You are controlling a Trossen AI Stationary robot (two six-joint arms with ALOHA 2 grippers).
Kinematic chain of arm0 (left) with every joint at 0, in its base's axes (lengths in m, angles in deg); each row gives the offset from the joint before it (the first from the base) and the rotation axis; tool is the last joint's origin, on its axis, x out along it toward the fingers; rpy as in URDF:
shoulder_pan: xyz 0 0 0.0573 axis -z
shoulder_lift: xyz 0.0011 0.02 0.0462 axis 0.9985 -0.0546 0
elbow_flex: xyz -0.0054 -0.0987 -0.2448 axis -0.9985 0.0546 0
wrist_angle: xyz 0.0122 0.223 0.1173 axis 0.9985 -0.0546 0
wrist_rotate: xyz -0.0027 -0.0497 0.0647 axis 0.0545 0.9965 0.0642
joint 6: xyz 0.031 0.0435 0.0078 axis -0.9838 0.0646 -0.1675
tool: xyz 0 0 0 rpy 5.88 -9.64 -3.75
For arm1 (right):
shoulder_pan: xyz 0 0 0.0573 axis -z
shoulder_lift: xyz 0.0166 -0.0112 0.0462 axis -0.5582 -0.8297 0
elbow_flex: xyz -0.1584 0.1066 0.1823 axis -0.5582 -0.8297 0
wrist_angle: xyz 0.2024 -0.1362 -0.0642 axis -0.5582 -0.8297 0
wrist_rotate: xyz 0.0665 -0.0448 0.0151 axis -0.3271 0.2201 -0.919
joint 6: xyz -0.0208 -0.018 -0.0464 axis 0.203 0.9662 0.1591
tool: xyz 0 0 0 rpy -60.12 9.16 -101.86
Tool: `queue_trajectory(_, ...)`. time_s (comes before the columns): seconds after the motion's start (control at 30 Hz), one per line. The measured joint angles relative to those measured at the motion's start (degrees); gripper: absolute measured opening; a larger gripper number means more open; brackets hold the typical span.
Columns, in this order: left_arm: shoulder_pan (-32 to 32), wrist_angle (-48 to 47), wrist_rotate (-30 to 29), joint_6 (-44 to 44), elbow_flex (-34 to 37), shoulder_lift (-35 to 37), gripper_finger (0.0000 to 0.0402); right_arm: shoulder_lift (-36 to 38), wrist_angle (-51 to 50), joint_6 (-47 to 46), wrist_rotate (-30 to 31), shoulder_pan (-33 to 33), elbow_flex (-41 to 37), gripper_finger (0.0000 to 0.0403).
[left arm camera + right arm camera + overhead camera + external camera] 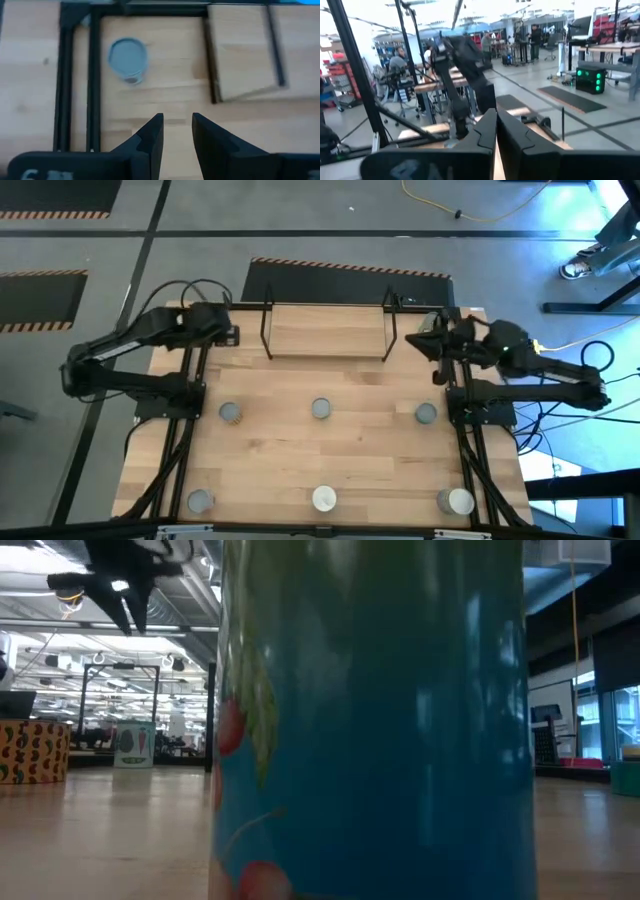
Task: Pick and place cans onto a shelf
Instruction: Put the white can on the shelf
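Blue can (370, 720) with cherry print stood right against low camera, at table's (330, 455) near edge. Eight cans on table — three in middle row (320, 409), three along near edge (324, 499), one at each far corner; none on shelf (328, 330) at far edge. Left gripper (177, 132) hovered empty over far-left corner beside shelf, fingers spread, one grey-topped can (128, 57) below. Right gripper (496, 131) waited at far-right corner — fingers pressed together, holding nothing.

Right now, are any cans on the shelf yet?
Not yet. The shelf holds no cans. Eight cans show on the table. The left gripper hangs open and empty near one can; the right gripper is shut, empty.
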Motion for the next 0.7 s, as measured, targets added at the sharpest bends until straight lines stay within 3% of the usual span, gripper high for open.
queue_trajectory(0.2, -12.4, 0.3, 1.4, -3.2, 0.0, -6.2, 0.0095, -1.5, -1.0, 0.2, 0.0, 0.0, 4.8, 0.0017)
queue_trajectory(0.33, -19.0, 4.8, 6.1, -7.0, 0.0, -10.7, 0.0095, -2.4, -1.2, 0.0, 0.0, 0.0, 5.3, 0.0017)
queue_trajectory(0.53, -27.1, 14.7, 15.4, -12.8, 0.0, -16.6, 0.0095, -3.5, -1.3, -0.1, 0.0, 0.0, 5.1, 0.0017)
queue_trajectory(0.7, -31.6, 15.4, 16.3, -14.2, 0.0, -21.1, 0.0095, -4.3, -1.3, 0.0, -0.1, 0.0, 5.1, 0.0017)
